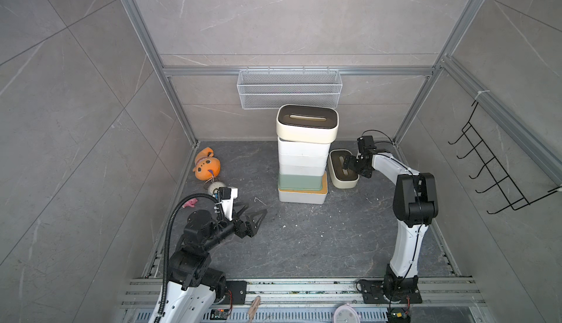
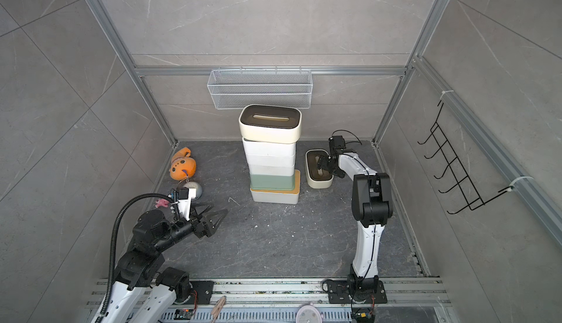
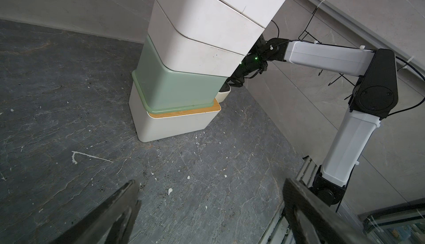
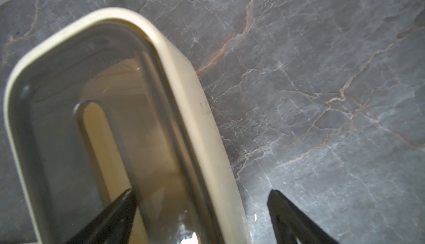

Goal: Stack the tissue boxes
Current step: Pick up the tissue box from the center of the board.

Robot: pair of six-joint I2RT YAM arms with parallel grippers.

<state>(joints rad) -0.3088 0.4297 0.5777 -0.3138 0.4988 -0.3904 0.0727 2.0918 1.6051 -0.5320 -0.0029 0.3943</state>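
Note:
Several tissue boxes form a tall stack at the back middle of the floor. A white box with a bamboo lid lies at the bottom, a pale green box sits on it, white ones follow, and a cream box with a brown lid tops it, slightly askew. Another cream tissue box sits on the floor right of the stack. My right gripper is open astride its long wall, one finger in the lid slot, the other outside. My left gripper hangs open and empty over bare floor, front left of the stack.
A white wire mesh basket hangs on the back wall just above the stack. An orange plush toy, a small round object and a pink scrap lie at the left wall. A black hook rack juts from the right wall.

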